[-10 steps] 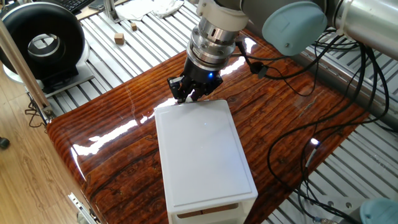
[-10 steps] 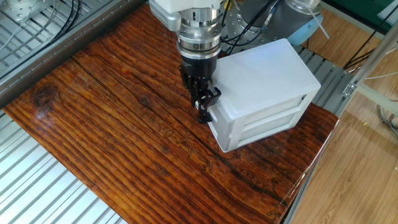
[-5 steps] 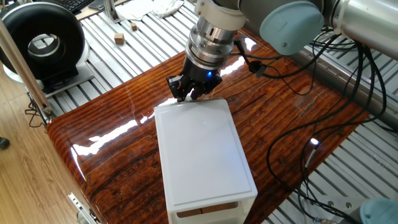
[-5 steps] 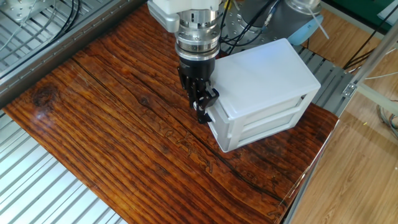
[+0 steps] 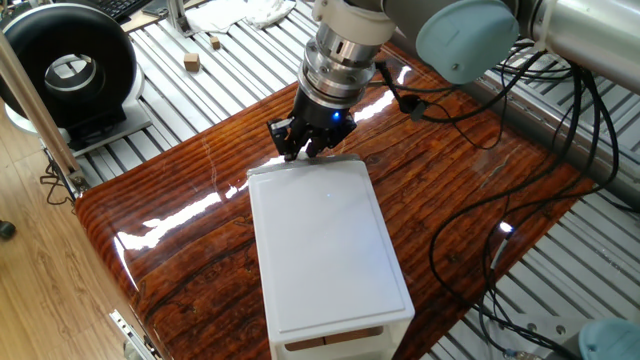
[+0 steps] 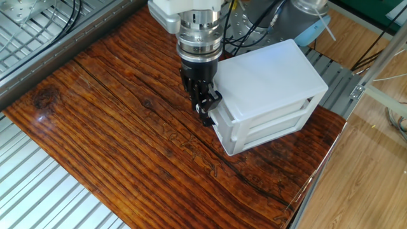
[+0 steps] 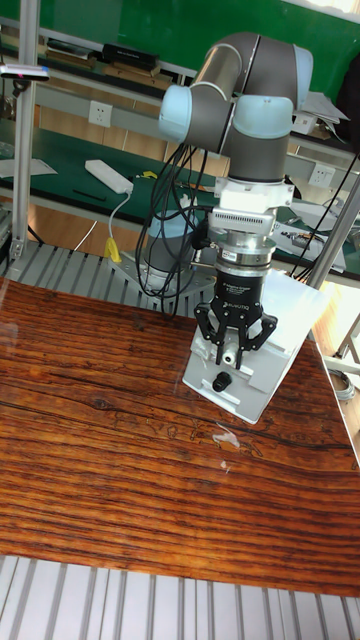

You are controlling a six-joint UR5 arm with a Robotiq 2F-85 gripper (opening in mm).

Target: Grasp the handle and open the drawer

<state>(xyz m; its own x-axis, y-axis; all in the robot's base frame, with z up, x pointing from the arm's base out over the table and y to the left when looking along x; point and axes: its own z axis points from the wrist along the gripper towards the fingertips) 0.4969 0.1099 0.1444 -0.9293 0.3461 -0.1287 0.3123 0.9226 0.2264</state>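
A white rectangular box (image 5: 325,240) lies on the wooden table (image 6: 114,127). My gripper (image 7: 234,358) points down at the box's end face, and its fingers (image 7: 221,350) are shut around the small off-white handle (image 7: 233,351), which is mostly hidden between them. The drawer (image 7: 262,356) shows only as the upper part of that end face, next to the fingers. In the other fixed view the gripper (image 6: 206,114) sits against the box's left end. In one fixed view the gripper (image 5: 305,150) is just past the box's far edge.
A second round knob (image 7: 218,381) sits lower on the same end face. A black round device (image 5: 65,70) and a small wooden block (image 5: 191,62) lie beyond the table on the slatted metal. Black cables (image 5: 520,200) hang at the right.
The gripper has shifted a little away from the box's end, still closed on the handle. Any drawer travel is too small to make out.
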